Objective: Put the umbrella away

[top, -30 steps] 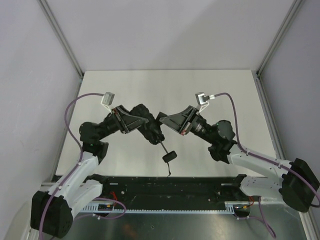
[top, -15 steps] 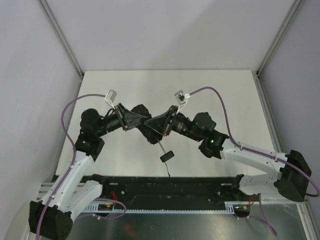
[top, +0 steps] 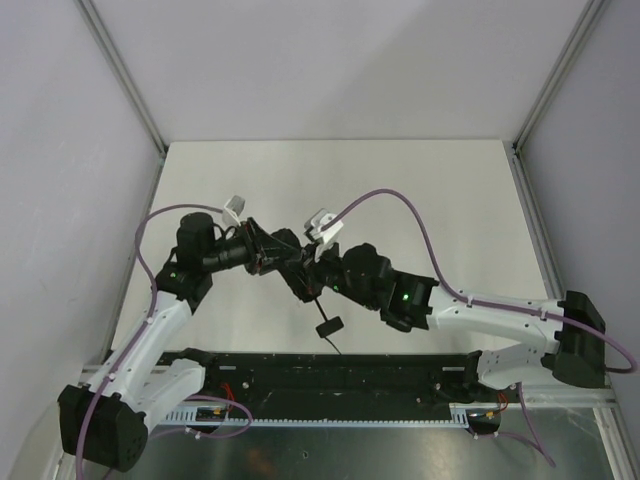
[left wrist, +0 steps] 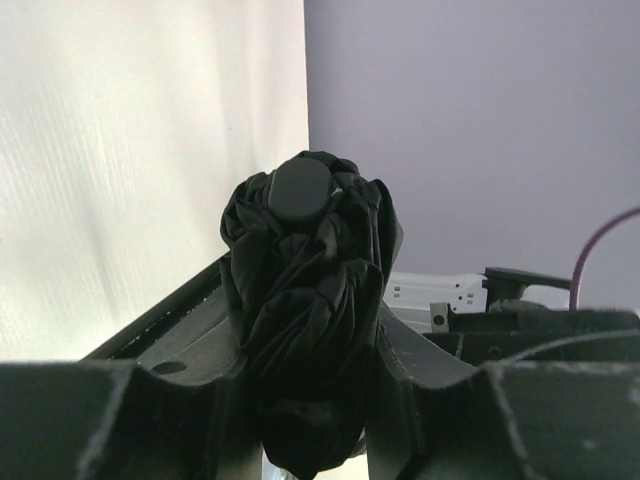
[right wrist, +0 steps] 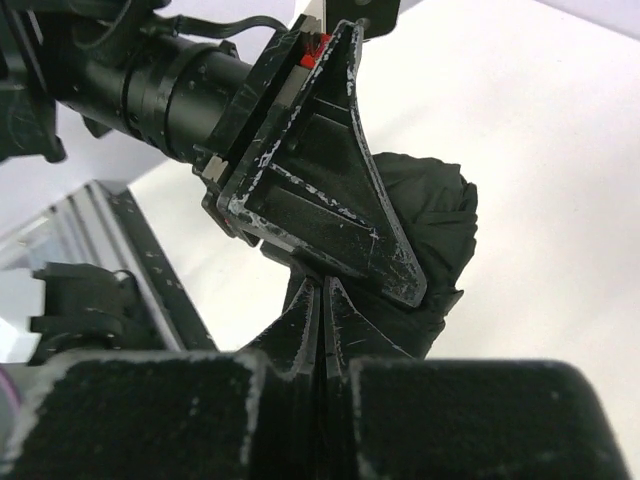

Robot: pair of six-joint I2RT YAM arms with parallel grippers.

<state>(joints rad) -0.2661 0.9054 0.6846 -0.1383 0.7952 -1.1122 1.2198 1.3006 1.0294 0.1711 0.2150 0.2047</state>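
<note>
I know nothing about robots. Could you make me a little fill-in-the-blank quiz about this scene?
The left gripper clamps the umbrella, whose canopy is ___, not open.
The right gripper has its jaws ___.
The cables running along both arms are ___ in colour.
Missing words: folded; shut; purple.

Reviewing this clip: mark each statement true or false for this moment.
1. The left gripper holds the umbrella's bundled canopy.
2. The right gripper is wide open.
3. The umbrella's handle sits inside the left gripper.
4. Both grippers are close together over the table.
1. True. The umbrella is clamped by its bundled canopy in the left gripper.
2. False. The jaws of the right gripper are pressed together.
3. False. The handle sticks out on its thin shaft toward the near edge, clear of both grippers.
4. True. They meet at the umbrella, over the table.
</note>
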